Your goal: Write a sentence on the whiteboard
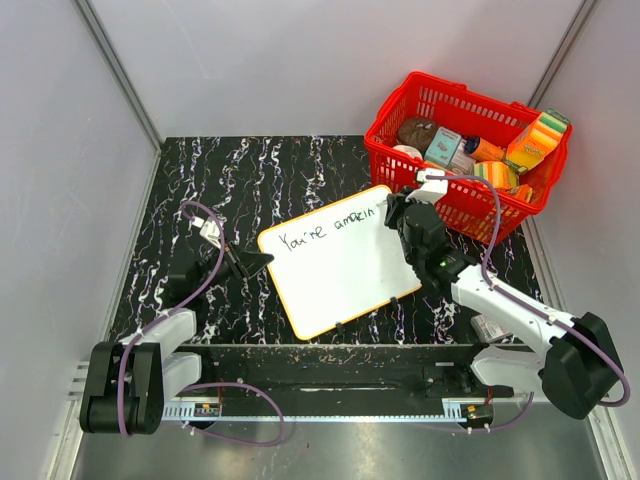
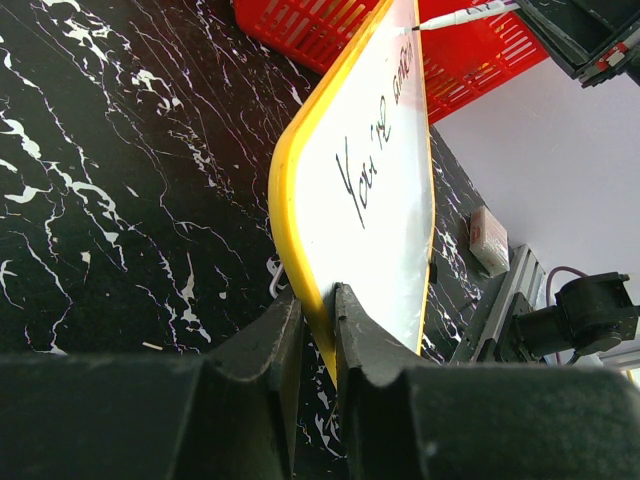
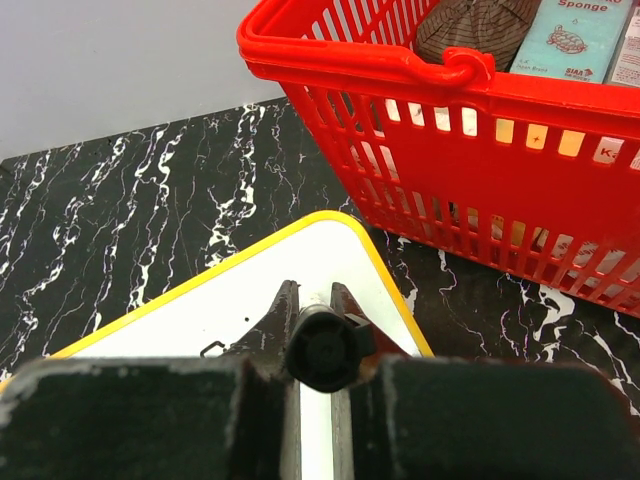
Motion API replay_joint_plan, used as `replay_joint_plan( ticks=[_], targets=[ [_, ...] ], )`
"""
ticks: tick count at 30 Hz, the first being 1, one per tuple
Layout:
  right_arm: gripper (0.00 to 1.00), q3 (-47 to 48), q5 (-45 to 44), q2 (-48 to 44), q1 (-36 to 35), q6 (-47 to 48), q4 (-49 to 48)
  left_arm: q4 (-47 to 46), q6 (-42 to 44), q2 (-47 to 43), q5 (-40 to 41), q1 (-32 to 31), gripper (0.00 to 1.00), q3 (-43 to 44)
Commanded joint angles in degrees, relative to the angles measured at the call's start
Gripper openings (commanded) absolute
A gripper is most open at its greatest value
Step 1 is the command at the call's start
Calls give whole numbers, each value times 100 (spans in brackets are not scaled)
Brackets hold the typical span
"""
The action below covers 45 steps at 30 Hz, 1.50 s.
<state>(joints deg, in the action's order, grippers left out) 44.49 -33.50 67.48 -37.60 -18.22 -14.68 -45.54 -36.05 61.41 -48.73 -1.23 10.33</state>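
- we see red basket (image 3: 480,200) just beside whiteboard (image 1: 335,265) far corner
- its long axis slants toward basket
- left tool (image 2: 318,310) clamps board rim, right tool (image 3: 315,300) clamps marker (image 3: 320,352)

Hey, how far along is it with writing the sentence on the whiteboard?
Done: the whiteboard carries the writing "You're amazin". In hand: the left gripper clamps the board's yellow edge; the right gripper is shut on the marker, tip by the last letter. Left: the word looks unfinished, probably a closing "g", maybe more.
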Motion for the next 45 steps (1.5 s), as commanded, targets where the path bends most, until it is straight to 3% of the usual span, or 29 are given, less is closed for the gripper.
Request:
replay_joint_plan(
  ticks=[1, 24, 45],
  targets=[
    [0, 244, -78, 81, 52, 2, -123, -148, 389, -103, -5, -26, 0, -57],
    [0, -107, 396, -192, 52, -156, 140, -139, 406, -111, 4, -26, 0, -66],
    [0, -143, 63, -192, 69, -138, 308, -148, 397, -94, 4, -26, 0, -57]
  ],
)
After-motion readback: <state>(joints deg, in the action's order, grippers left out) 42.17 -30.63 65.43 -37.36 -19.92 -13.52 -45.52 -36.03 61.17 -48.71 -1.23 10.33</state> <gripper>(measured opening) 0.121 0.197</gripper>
